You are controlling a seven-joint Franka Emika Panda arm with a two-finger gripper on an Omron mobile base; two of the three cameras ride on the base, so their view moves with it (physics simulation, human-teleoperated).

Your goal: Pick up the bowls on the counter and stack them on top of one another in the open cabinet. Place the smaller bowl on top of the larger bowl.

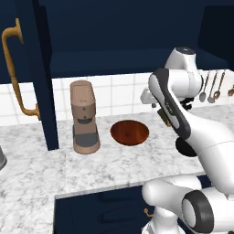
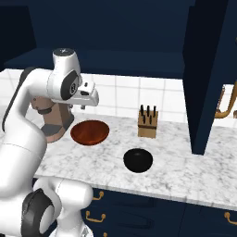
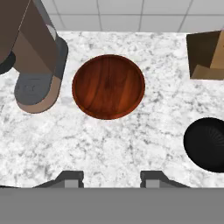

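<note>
Open marble around both bowls, crowded only at the edges

The wide reddish-brown wooden bowl (image 3: 108,86) has bare white-and-grey marble counter (image 3: 109,144) in front; the tan coffee machine (image 3: 33,65) stands just beside it on one side, the wooden knife block (image 2: 148,122) behind the small black bowl (image 2: 138,160), well apart from the brown one.

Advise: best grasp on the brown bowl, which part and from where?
Take the larger bowl by its rim, coming straight down from above. It sits upright, wide and shallow on the counter, likely too broad to span. The near edge looks safest: the coffee machine crowds one side. The gripper hangs open above.
</note>
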